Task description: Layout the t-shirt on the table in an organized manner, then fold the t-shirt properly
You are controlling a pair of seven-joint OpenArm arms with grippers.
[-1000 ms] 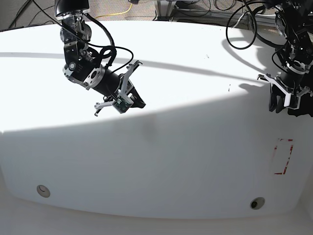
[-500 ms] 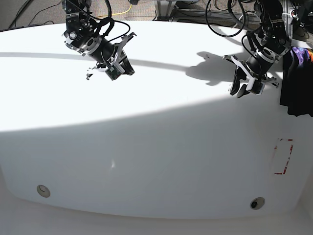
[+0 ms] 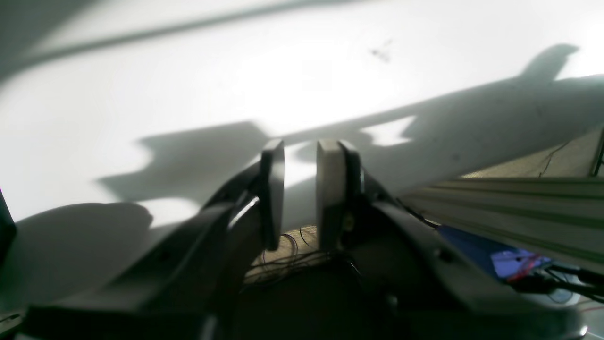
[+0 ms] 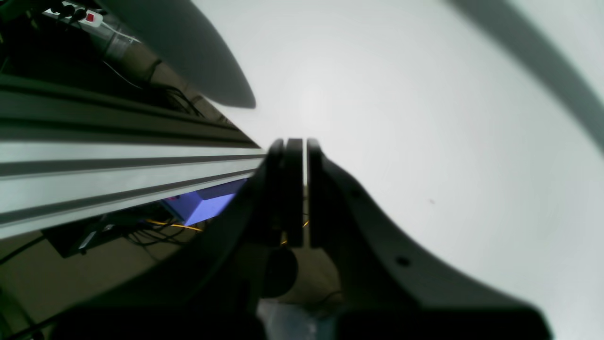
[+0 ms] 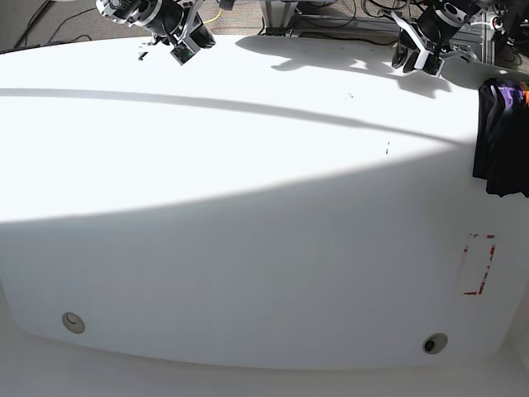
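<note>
Left jaws (image 3: 300,189) slightly spread, empty, over worktop (image 5: 248,207) far edge. Right jaws (image 4: 296,189) pressed together. Black t-shirt (image 5: 500,136) well apart from both.

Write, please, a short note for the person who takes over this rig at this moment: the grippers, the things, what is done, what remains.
Left gripper: at the far edge of the big white table, holding nothing; in the left wrist view its jaws stand a little apart.
Right gripper: at the far edge on the other side, holding nothing; in the right wrist view its jaws are almost closed.
The black soft cloth t-shirt lies folded at the table's side edge nearest the left arm, partly out of frame, purple showing at its top.
Done: the shirt is folded and set at the table's side.
Left: nothing but to draw the arms back out of the way.
</note>
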